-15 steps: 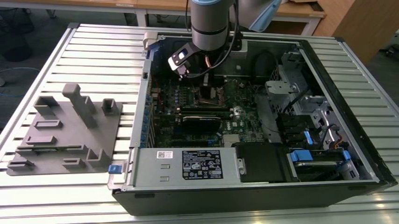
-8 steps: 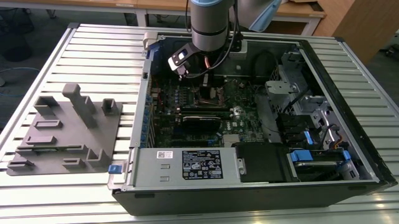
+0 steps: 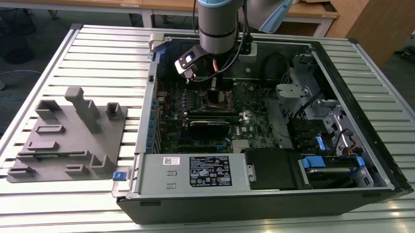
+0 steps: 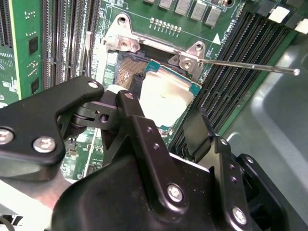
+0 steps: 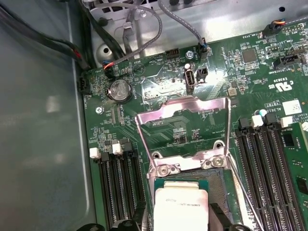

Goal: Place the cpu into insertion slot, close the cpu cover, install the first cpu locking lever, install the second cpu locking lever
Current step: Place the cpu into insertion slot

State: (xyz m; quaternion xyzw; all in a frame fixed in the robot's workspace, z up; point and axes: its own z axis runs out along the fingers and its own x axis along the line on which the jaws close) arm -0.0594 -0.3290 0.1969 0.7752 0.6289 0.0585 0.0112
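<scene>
The cpu point(image 4: 161, 91) point(image 5: 180, 204), a small square chip with a dull silver top, sits between my black fingertips point(image 4: 137, 84), slightly tilted over the insertion slot point(image 4: 126, 67) point(image 5: 219, 185). Part of the slot's dark contact field shows beside the chip. My gripper point(image 4: 166, 103) point(image 5: 179, 220) point(image 3: 217, 90) is part open around the cpu. The cpu cover point(image 5: 183, 120), a thin silvery frame with a cut-out centre, stands swung open on its hinge point(image 4: 127, 44). A thin wire locking lever point(image 4: 250, 66) point(image 5: 243, 192) sticks out, unlatched, beside the slot.
Black memory slots point(image 5: 120, 187) point(image 4: 231, 96) flank the slot on the green motherboard point(image 3: 194, 107). Cables point(image 5: 139, 29) and the grey case wall point(image 5: 38, 120) lie close by. In the exterior view a grey fixture point(image 3: 65, 136) rests on the slatted table at the left.
</scene>
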